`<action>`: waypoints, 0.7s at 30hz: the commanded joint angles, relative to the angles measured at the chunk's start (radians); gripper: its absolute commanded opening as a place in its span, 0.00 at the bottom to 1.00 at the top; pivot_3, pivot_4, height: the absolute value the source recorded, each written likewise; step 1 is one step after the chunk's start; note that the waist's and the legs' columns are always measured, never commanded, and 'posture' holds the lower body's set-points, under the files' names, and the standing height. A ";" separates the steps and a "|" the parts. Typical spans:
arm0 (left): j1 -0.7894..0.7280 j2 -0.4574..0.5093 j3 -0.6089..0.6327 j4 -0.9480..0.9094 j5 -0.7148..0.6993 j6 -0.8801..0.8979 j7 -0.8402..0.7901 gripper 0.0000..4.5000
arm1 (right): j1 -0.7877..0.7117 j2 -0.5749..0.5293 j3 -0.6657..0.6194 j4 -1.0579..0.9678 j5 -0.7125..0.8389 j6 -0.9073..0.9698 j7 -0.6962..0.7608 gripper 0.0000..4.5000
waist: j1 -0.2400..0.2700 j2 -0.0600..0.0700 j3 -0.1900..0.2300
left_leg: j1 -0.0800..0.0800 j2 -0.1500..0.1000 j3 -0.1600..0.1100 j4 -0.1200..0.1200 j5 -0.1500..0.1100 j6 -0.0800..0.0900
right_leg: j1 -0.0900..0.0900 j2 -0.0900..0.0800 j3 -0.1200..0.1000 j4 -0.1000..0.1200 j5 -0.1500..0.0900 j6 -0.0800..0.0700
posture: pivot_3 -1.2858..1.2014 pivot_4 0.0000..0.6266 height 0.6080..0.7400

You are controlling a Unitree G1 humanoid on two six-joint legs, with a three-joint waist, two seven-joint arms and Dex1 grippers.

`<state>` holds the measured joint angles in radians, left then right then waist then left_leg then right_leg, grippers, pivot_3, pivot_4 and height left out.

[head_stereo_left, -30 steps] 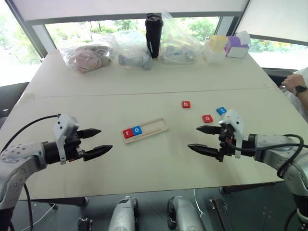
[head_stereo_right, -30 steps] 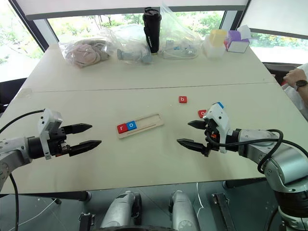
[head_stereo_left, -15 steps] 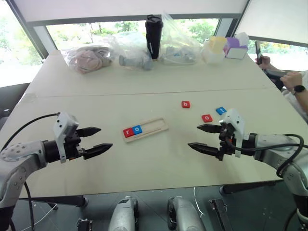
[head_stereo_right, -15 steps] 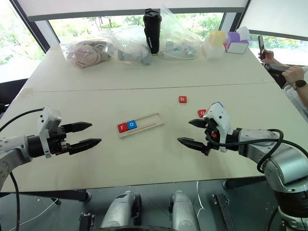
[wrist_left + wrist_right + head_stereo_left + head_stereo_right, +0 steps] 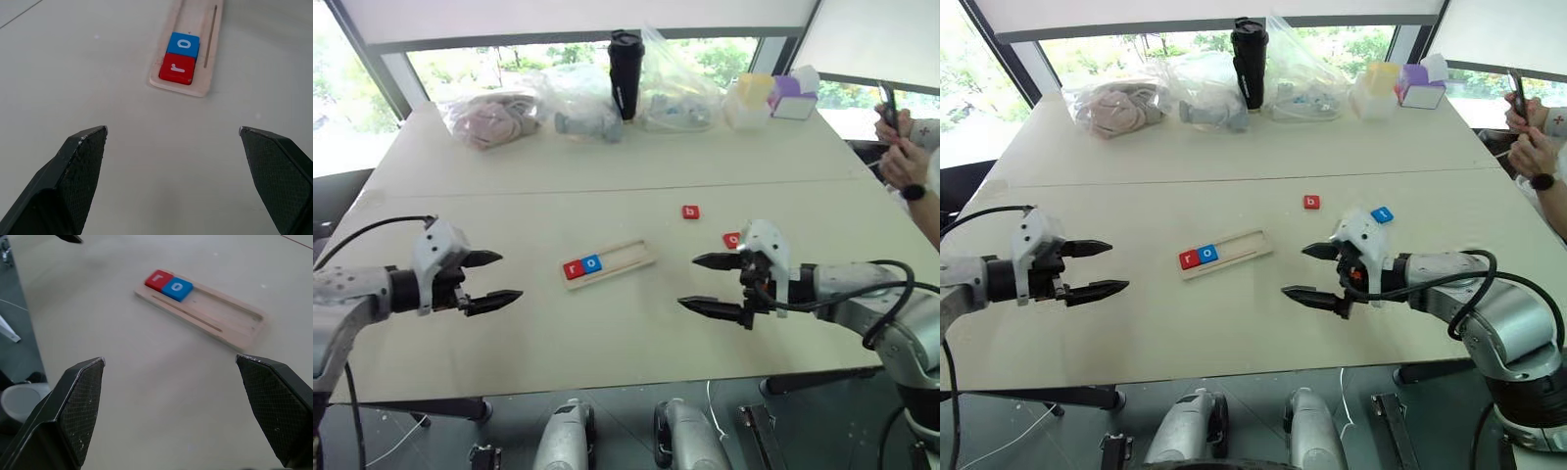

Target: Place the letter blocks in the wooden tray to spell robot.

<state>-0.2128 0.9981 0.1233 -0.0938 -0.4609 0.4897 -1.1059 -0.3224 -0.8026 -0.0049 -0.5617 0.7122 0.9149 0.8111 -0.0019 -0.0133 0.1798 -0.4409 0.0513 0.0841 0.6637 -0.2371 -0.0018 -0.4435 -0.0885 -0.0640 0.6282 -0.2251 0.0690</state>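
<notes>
Since the letter blocks look thin, stiff and light, likely slick-faced, each wants pinching across opposite edges; red r [image 5: 1189, 259] and blue o [image 5: 1207, 254] sit in the wooden tray [image 5: 1244, 249], b [image 5: 1311, 202] lies loose beyond, with both the left gripper [image 5: 1087, 268] and right gripper [image 5: 1310, 274] spread wide, empty

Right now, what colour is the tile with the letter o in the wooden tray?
Blue, with a white letter; the o tile shows best in the left wrist view.
</notes>
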 commanded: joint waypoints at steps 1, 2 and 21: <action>-0.107 -0.030 -0.091 0.100 0.069 -0.083 -0.065 1.00 | -0.019 0.028 0.019 -0.040 -0.002 0.003 -0.044 0.99 | 0.008 0.000 0.000 | 0.000 0.000 0.000 0.000 0.000 0.000 | 0.000 0.000 0.000 0.000 0.000 0.000 | 0.52 0.24 1.00; -0.145 -0.054 -0.125 0.137 0.095 -0.107 -0.073 1.00 | -0.013 0.037 0.022 -0.044 -0.005 0.001 -0.057 0.99 | 0.011 0.000 0.000 | 0.000 0.000 0.001 0.000 0.000 0.000 | 0.000 0.000 0.000 0.000 0.000 0.000 | 0.52 0.24 1.00; -0.375 -0.380 -0.342 0.519 0.388 -0.394 -0.002 1.00 | 0.126 0.061 -0.002 -0.113 -0.058 -0.036 -0.188 0.99 | 0.019 -0.002 -0.001 | 0.000 -0.001 0.002 0.004 0.000 0.001 | 0.002 0.001 0.000 0.003 0.002 0.004 | 0.52 0.24 1.00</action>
<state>-0.5828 0.6309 -0.1937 0.4008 -0.1159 0.1175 -1.1438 -0.1952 -0.7447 0.0217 -0.6340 0.6564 0.9047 0.6311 0.0173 -0.0148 0.1784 -0.4410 0.0505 0.0857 0.6686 -0.2367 -0.0011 -0.4407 -0.0873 -0.0638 0.6309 -0.2231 0.0726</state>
